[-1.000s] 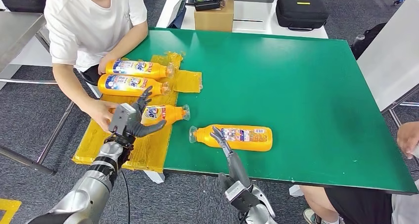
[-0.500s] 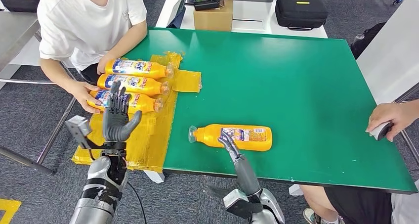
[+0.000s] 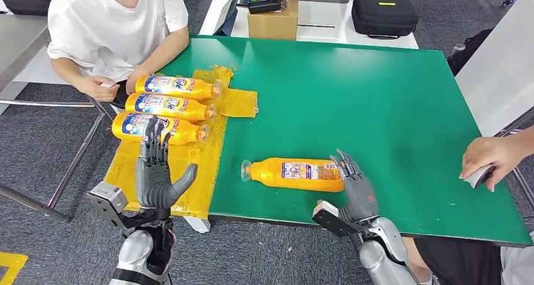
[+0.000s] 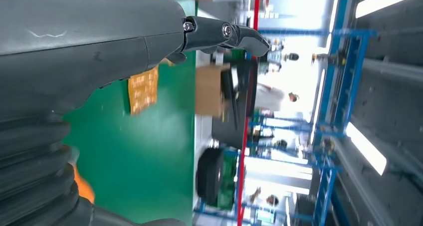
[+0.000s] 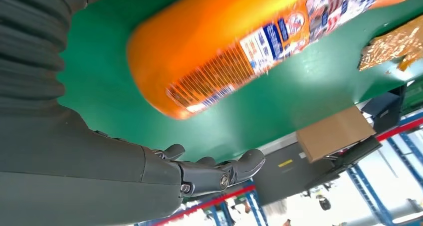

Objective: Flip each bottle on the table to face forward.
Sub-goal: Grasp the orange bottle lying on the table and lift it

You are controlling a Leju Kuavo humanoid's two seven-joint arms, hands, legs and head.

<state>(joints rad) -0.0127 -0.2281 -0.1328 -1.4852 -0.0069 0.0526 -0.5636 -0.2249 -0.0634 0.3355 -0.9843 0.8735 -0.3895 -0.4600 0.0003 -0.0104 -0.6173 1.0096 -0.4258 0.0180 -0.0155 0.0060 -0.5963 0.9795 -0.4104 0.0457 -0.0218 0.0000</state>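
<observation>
Three orange bottles lie side by side on a yellow mat point(image 3: 189, 184) at the table's left edge: the far one point(image 3: 179, 86), the middle one point(image 3: 169, 106) and the near one point(image 3: 157, 128), blue front labels up. A fourth orange bottle point(image 3: 295, 174) lies on the green table point(image 3: 378, 109) near the front edge, barcode side up, cap to the left; it also looms in the right wrist view point(image 5: 249, 41). My left hand point(image 3: 157, 175) is raised over the mat with fingers spread, holding nothing. My right hand point(image 3: 354, 185) stands open beside that bottle's base.
A person in a white shirt point(image 3: 113, 27) sits at the table's left, hands by the far bottle. Another person's hand point(image 3: 494, 159) rests at the right edge. A cardboard box point(image 3: 272, 21) and black cases point(image 3: 384, 13) stand behind the table.
The third bottle has gone into the row on the mat, set by the person. My left hand has drawn back, open. My right hand swung from the lone bottle's neck to its base.
</observation>
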